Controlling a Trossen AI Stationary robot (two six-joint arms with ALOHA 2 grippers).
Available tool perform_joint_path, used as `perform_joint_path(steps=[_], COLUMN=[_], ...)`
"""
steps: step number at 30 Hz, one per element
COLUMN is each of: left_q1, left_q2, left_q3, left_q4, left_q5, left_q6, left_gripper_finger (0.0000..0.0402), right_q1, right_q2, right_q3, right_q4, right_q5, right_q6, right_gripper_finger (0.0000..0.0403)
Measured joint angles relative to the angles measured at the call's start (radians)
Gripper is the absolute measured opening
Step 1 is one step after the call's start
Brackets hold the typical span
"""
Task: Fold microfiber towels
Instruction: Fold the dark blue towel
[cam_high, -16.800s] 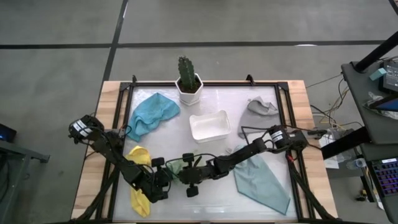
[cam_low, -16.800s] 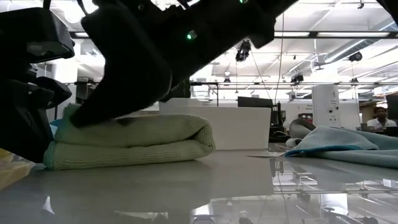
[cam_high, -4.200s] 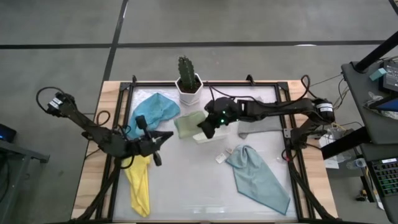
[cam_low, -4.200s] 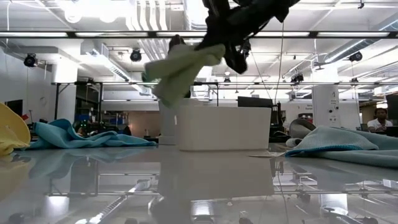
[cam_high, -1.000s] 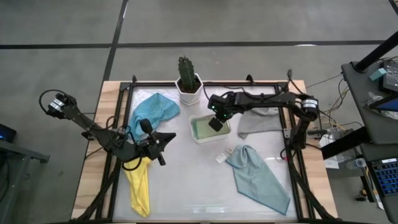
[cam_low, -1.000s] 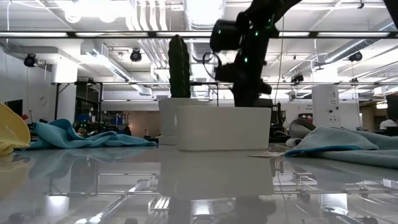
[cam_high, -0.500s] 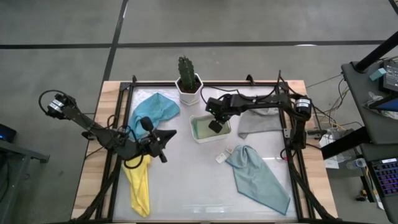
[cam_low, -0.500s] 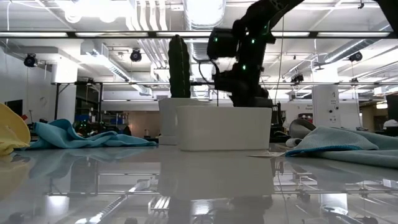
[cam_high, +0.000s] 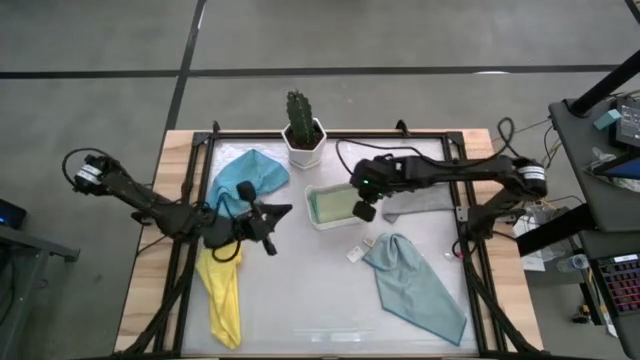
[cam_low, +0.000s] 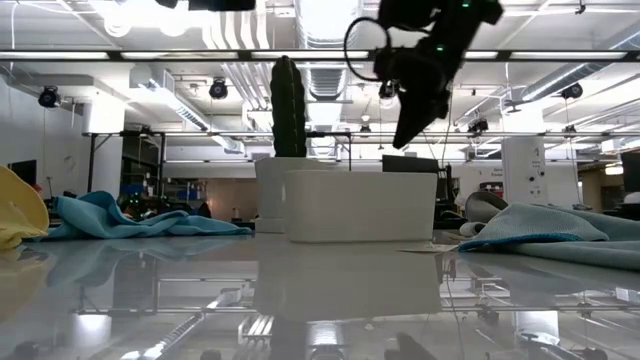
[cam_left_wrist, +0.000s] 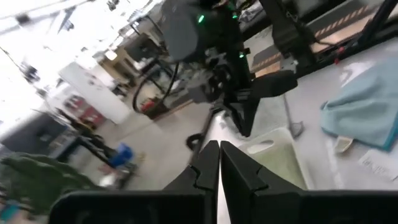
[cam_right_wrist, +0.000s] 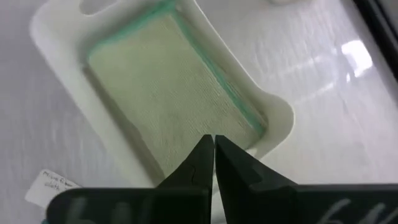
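The olive green towel (cam_right_wrist: 168, 93) lies folded flat inside the white tray (cam_high: 322, 222). My right gripper (cam_right_wrist: 213, 142) hangs shut and bare above the tray's right end (cam_high: 360, 211), its fingers slanting down (cam_low: 403, 141). My left gripper (cam_high: 287, 210) hovers shut and bare left of the tray, pointing level toward it (cam_left_wrist: 219, 149). The blue towel (cam_high: 246, 174) lies crumpled at the far left. The yellow towel (cam_high: 222, 292) lies at the near left, partly under my left arm. The pale teal towel (cam_high: 418, 287) lies at the near right. The grey towel (cam_high: 422, 194) lies at the right.
A potted cactus (cam_high: 302, 130) stands at the far edge behind the tray. A small paper label (cam_high: 355, 253) lies in front of the tray. A black frame (cam_high: 462, 200) runs along the table's sides. Bare tabletop (cam_high: 300, 300) lies toward the near edge.
My right gripper has risen out of the tray and gone toward the table's right edge, still shut; the green towel stays folded in the tray. My left gripper has shifted a little toward the tray.
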Motion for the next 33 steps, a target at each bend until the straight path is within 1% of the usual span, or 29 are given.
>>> perform_joint_path(steps=[2, 5, 9, 13, 16, 18, 19, 23, 27, 30, 33], left_q1=[0.063, 0.159, 0.249, 0.281, 0.283, 0.285, 0.287, 0.292, 0.292, 0.293, 0.316], left_q2=[0.000, 0.000, 0.000, 0.005, 0.026, 0.055, 0.071, 0.147, 0.227, 0.280, 0.312], left_q3=[0.000, 0.000, 0.000, 0.000, 0.007, 0.034, 0.051, 0.148, 0.249, 0.303, 0.332], left_q4=[-0.005, -0.058, -0.129, -0.157, -0.169, -0.179, -0.211, -0.456, -0.743, -0.948, -1.149], left_q5=[0.094, 0.219, 0.344, 0.381, 0.385, 0.393, 0.400, 0.447, 0.552, 0.605, 0.620], left_q6=[-0.078, -0.202, -0.368, -0.479, -0.543, -0.585, -0.609, -0.747, -0.874, -0.901, -0.880], left_gripper_finger=[0.0001, 0.0000, 0.0000, 0.0000, 0.0000, 0.0000, 0.0000, 0.0000, 0.0000, 0.0000, 0.0000], right_q1=[0.002, 0.002, 0.001, 0.002, 0.001, 0.001, 0.002, -0.001, -0.001, -0.001, -0.001], right_q2=[-0.058, -0.141, -0.246, -0.338, -0.397, -0.433, -0.449, -0.503, -0.531, -0.532, -0.528], right_q3=[-0.072, -0.185, -0.324, -0.448, -0.536, -0.588, -0.612, -0.675, -0.692, -0.693, -0.693], right_q4=[0.077, 0.188, 0.349, 0.520, 0.664, 0.750, 0.786, 0.872, 0.889, 0.889, 0.891], right_q5=[0.000, -0.001, -0.001, -0.014, -0.061, -0.089, -0.091, -0.092, -0.101, -0.116, -0.116], right_q6=[-0.018, -0.055, -0.133, -0.211, -0.264, -0.292, -0.302, -0.328, -0.340, -0.340, -0.346], right_gripper_finger=[0.0008, 0.0008, 0.0008, 0.0008, 0.0008, 0.0008, 0.0008, 0.0008, 0.0008, 0.0008, 0.0008])
